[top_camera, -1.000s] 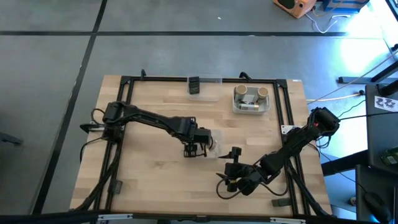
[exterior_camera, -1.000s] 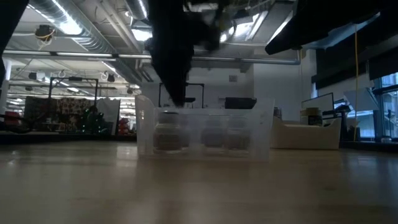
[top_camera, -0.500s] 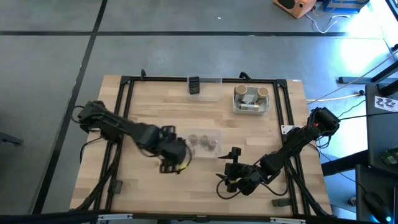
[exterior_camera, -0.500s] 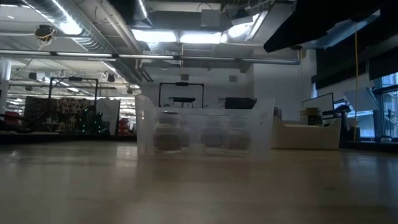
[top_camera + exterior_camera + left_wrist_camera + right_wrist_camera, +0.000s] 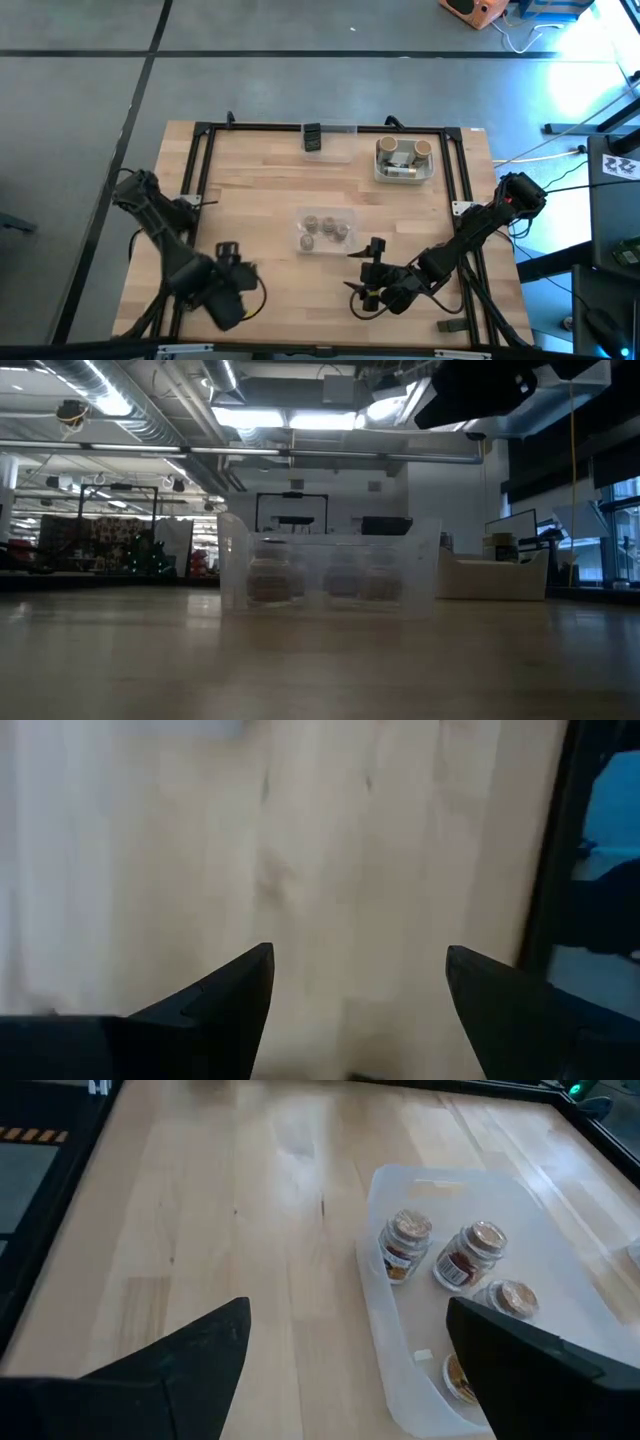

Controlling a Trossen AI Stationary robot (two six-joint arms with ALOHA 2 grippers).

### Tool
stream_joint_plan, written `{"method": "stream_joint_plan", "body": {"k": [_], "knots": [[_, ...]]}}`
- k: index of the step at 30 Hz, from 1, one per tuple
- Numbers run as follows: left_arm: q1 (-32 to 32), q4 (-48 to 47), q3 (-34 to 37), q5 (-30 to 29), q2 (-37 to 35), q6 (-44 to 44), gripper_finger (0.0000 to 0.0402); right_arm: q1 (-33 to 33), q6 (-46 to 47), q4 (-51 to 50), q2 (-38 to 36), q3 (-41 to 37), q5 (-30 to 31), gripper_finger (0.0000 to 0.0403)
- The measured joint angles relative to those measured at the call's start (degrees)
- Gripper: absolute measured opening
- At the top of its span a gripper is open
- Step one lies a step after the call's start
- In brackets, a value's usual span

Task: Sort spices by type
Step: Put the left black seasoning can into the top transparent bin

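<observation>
Four small round spice jars point(image 5: 325, 228) stand in a clear bin point(image 5: 347, 217) at the table's middle, also seen in the low view point(image 5: 325, 575) and the right wrist view point(image 5: 462, 1258). Tan-topped jars point(image 5: 410, 152) sit in a second bin point(image 5: 381, 170) at the far right. A dark boxy container point(image 5: 312, 138) stands at the far edge. My left gripper point(image 5: 232, 280) is open over bare wood point(image 5: 360, 955) near the near-left corner. My right gripper point(image 5: 362, 283) is open point(image 5: 345, 1305), near of the middle bin.
A black frame point(image 5: 200, 150) runs around the table's edge. Bare wood point(image 5: 250, 190) lies between the middle bin and the left side. Cables point(image 5: 355, 305) trail near the right gripper. The low view looks past the bin into a lit room.
My left arm has drawn back from above the middle bin, swinging toward the table's left and near edges, and now sits by the near-left corner. The bin and its four jars have stayed in place. The right arm has kept still.
</observation>
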State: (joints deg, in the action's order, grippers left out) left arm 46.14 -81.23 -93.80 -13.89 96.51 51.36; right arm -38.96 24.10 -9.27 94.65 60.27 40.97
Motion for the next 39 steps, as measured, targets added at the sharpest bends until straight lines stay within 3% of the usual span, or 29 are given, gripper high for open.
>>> {"method": "stream_joint_plan", "body": {"k": [6,10,17,23,27,39], "knots": [[6.09,-2.04,0.78,3.94,0.49,17.86,0.0279,0.07,0.05,1.23,0.00,0.00,0.00,0.0335],[8.64,-5.04,0.81,9.86,2.28,28.84,0.0279,0.03,0.08,3.72,0.00,0.00,-0.02,0.0335],[11.25,-8.68,0.83,21.90,6.92,41.18,0.0279,-0.02,0.06,8.89,0.11,0.00,-2.44,0.0335],[12.03,-8.85,2.08,25.18,9.73,52.94,0.0279,-0.02,0.07,11.25,0.11,0.00,-3.50,0.0335],[12.01,-7.39,5.53,28.78,10.81,54.37,0.0279,-0.02,0.04,12.22,0.11,0.00,-3.50,0.0335],[12.27,-1.63,13.21,31.58,11.34,54.70,0.0279,-0.02,-0.35,12.23,0.11,0.00,-3.50,0.0335]]}}
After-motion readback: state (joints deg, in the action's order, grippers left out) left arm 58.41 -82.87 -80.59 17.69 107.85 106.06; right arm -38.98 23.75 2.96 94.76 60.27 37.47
